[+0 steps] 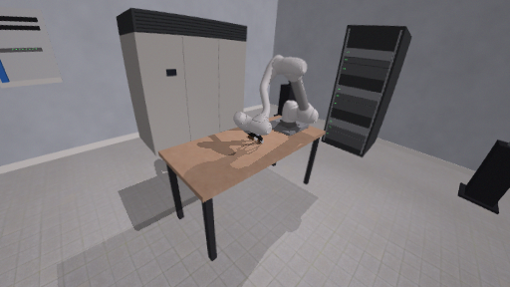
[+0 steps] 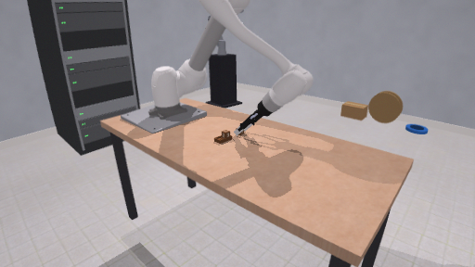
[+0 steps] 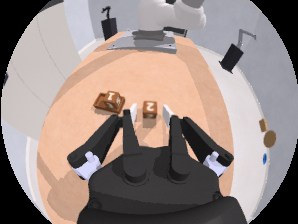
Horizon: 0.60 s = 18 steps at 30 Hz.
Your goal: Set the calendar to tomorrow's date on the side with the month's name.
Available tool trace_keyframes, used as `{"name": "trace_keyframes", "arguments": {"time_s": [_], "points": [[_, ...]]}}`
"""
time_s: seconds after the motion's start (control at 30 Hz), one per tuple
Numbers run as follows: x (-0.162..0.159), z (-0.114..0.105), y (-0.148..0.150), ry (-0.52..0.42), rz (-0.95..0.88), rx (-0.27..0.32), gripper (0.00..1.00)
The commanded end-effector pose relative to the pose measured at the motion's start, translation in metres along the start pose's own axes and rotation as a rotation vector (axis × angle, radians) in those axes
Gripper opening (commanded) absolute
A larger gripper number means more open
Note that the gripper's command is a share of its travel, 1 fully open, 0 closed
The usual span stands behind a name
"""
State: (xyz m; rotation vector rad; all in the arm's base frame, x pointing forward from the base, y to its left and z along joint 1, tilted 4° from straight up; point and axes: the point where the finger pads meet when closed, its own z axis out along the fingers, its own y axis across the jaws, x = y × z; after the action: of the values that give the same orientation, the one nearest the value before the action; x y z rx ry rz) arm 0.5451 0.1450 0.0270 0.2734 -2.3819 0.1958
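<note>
Fingers of a white six-joint arm point(image 2: 241, 28) hang low over a wooden desk point(image 2: 301, 185), spread partly apart and holding nothing, with a small brown cube point(image 3: 150, 108) sitting on the desk surface between the two white tips. In the wrist view the cube stands apart from the calendar's wooden tray point(image 3: 108, 102), which lies flat on the desk to the cube's left; a second cube rests in that tray, and shows as a raised block in the exterior view point(image 2: 224, 136). A 2 can be read on the loose cube and a 1 on the one in the tray. The exterior view places the fingers point(image 2: 239, 131) just beside the tray, angled down toward the desk surface, their shadow stretching across the wood. The arm rises from a grey base plate point(image 2: 134, 121) bolted at the far end of the desk, arches up and returns downward to the work spot. Behind the desk stand a dark server rack point(image 2: 39, 69) with green indicator lights and, in the top view, a tall beige cabinet point(image 1: 184, 85) against the wall. On the tiled floor beyond the desk lie a brown box point(image 2: 353, 110), a round wooden disc point(image 2: 385, 107) and a blue ring point(image 2: 410, 128).
</note>
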Motion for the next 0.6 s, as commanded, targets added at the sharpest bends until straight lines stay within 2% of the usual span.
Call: {"name": "trace_keyframes", "arguments": {"time_s": [0.0,0.57], "points": [[0.0,0.0,0.0,0.0,0.0,0.0,0.41],[0.024,-0.024,0.0,0.0,0.0,0.0,0.41]]}}
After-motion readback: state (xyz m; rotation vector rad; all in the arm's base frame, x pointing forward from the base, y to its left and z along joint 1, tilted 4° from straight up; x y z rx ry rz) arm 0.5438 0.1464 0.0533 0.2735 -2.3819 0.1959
